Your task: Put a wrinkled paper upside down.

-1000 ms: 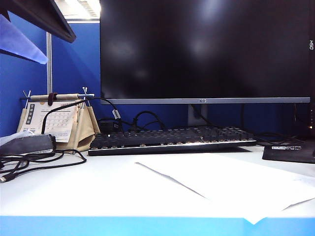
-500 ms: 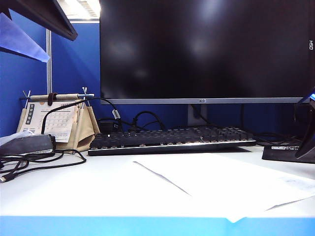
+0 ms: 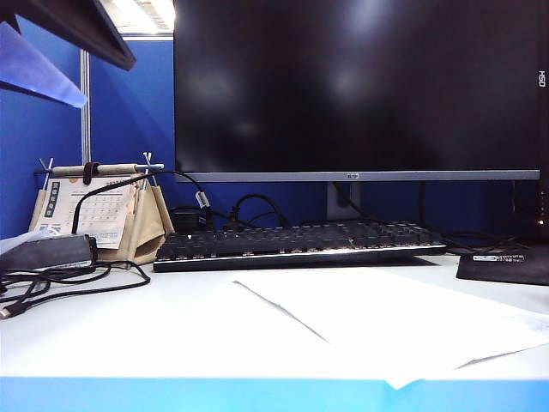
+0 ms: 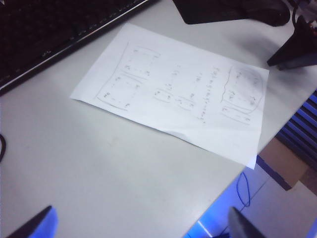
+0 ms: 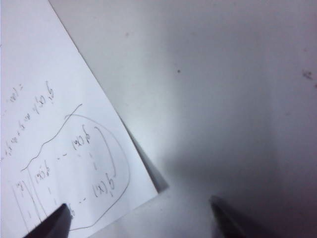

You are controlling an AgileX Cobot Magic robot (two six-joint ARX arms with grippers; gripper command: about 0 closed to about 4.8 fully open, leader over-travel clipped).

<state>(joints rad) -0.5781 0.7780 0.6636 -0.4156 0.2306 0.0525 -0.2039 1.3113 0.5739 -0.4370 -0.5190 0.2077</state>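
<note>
Handwriting in pencil covers the upward face of the wrinkled paper (image 4: 179, 92), which lies flat on the white table (image 4: 74, 173) just in front of the keyboard (image 3: 300, 243), with one corner poking past the table's front edge. The marks come in clusters ringed by hand-drawn boxes and wavy outlines; in the right wrist view they look like repeated maths notation (image 5: 79, 144), but the strokes are too faint and turned about to read for certain. On the monitor (image 3: 356, 86) a tiny logo sits mid-bezel and short vertical lettering runs along its right edge, both too small to make out. The desk calendar (image 3: 94, 210) on a beige stand at far left shows a grid of dates, none legible, and a black cable (image 3: 77, 279) crosses in front of it. A dark pad (image 3: 506, 264) at the right is cut off by the frame and carries a small white label that cannot be read. The left gripper (image 4: 138, 225) hangs above the table near the front edge, only its two fingertips showing, spread wide and empty. The right gripper (image 5: 141, 215) hovers low over the paper's corner, jaws likewise parted and clasping nothing, one fingertip (image 5: 52, 220) over the sheet and the other over bare table.
</note>
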